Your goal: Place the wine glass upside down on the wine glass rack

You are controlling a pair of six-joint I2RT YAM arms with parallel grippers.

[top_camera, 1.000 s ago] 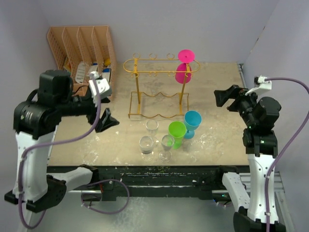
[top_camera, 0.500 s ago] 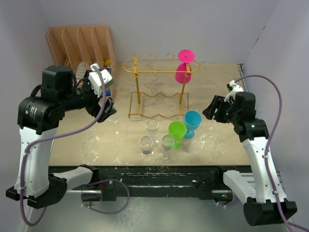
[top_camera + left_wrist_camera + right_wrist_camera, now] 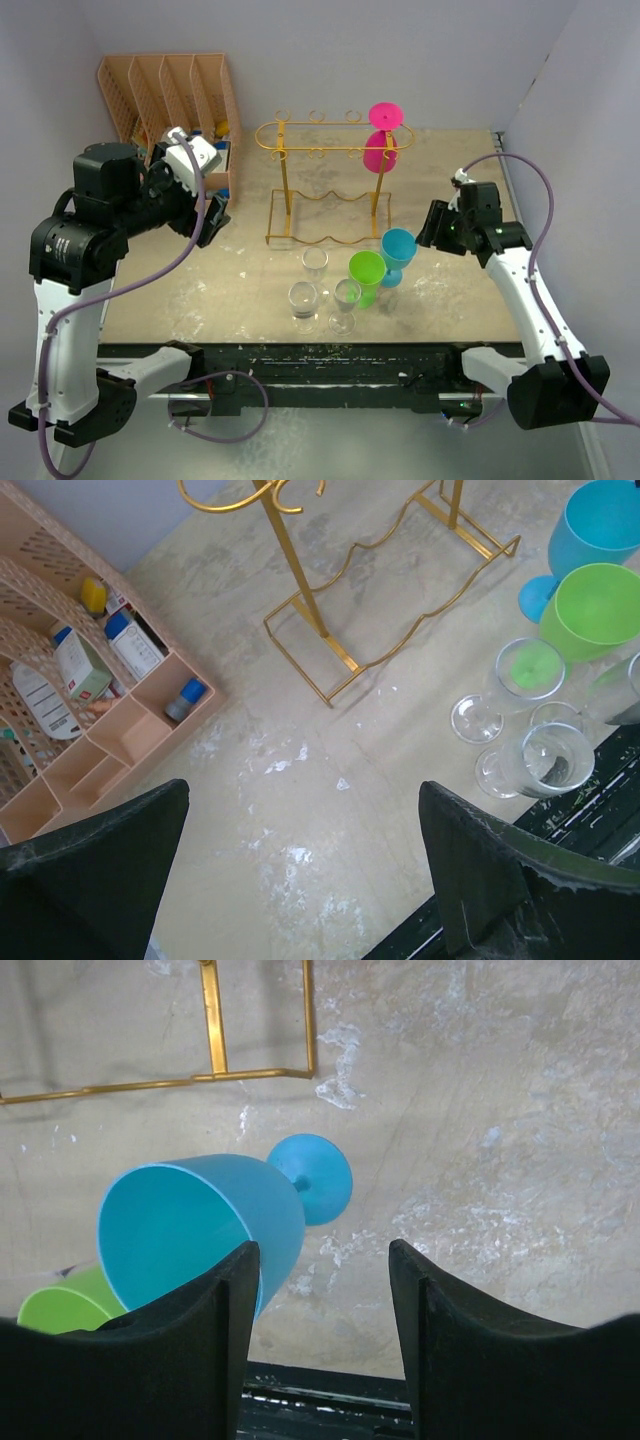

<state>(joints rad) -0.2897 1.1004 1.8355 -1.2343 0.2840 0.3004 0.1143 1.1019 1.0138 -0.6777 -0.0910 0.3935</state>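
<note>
The blue plastic wine glass (image 3: 398, 249) stands upright on the tan desk (image 3: 160, 300), mouth up. It is in front of the golden wire wine glass rack (image 3: 283, 185) and just beside a green plastic glass (image 3: 366, 272), at the right end of a cluster that also holds three clear glasses (image 3: 302, 303). A pink plastic glass (image 3: 380, 150) already hangs bowl-down from the rack's top rail, its foot caught above the wire, which is probably how the blue one should end up.

The right tool (image 3: 431, 226) sits low, just right of the blue glass. Its fingers are spread apart and hold nothing. In the wrist view the bowl lies towards one finger and the foot just ahead of the gap, so it looks lined up for a side grasp. The left tool (image 3: 300, 825) is also spread apart and empty, and hangs well off to the left.
</note>
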